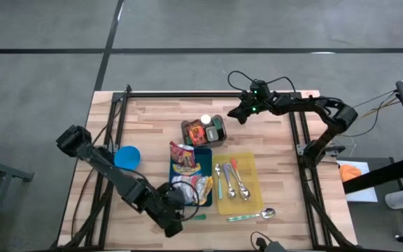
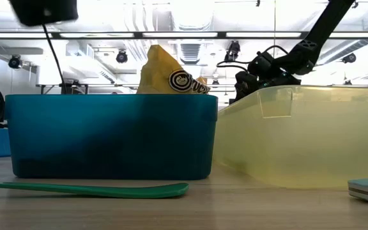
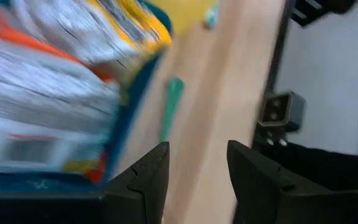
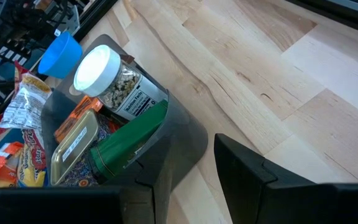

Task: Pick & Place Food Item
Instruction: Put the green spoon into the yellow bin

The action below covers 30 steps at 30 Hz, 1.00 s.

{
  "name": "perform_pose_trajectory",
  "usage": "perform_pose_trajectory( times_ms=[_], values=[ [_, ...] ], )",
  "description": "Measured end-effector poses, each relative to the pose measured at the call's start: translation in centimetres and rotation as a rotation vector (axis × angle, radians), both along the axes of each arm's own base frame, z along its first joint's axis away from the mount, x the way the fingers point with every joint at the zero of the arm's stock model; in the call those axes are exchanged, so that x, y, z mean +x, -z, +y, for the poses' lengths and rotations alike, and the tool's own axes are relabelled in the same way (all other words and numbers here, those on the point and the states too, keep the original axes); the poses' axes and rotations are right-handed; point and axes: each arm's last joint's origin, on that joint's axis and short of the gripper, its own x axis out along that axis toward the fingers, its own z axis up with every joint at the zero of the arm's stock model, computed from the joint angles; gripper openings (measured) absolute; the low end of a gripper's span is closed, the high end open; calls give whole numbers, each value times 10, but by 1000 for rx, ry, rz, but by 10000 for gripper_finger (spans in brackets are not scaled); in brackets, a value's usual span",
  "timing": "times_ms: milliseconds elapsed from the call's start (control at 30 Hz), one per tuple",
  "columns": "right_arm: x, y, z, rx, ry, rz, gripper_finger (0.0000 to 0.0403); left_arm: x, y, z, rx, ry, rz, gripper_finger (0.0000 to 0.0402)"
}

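Note:
Several snack packets are piled in a blue bin at the table's middle. One yellow packet sticks up over the bin's rim. My left gripper hovers at the bin's near left corner, open, with nothing between its fingers. The packets lie just beside it. Behind the blue bin, a dark grey bin holds a white-lidded jar, a green can and a flat tin. My right gripper hangs open past that bin's far right corner, touching nothing.
A yellow tray with several spoons lies right of the blue bin. A green spoon and a metal spoon lie near the front edge. A blue bowl stands at the left. Bare wood stretches along the table's far side.

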Motion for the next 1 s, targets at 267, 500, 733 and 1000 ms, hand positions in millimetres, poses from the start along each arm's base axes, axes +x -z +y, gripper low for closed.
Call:
perform_pose_trajectory(
  times_ms=[267,500,733,1000],
  values=[
    [0,0,0,0,0,0,116,-7,23,-8,-105,38,1,164],
    [0,0,0,0,0,0,116,-13,35,-20,-105,42,27,164],
    [0,0,0,0,0,0,116,-9,53,-28,-75,25,51,164],
    [0,0,0,0,0,0,116,-7,72,-33,-53,-1,94,164]
  ],
)
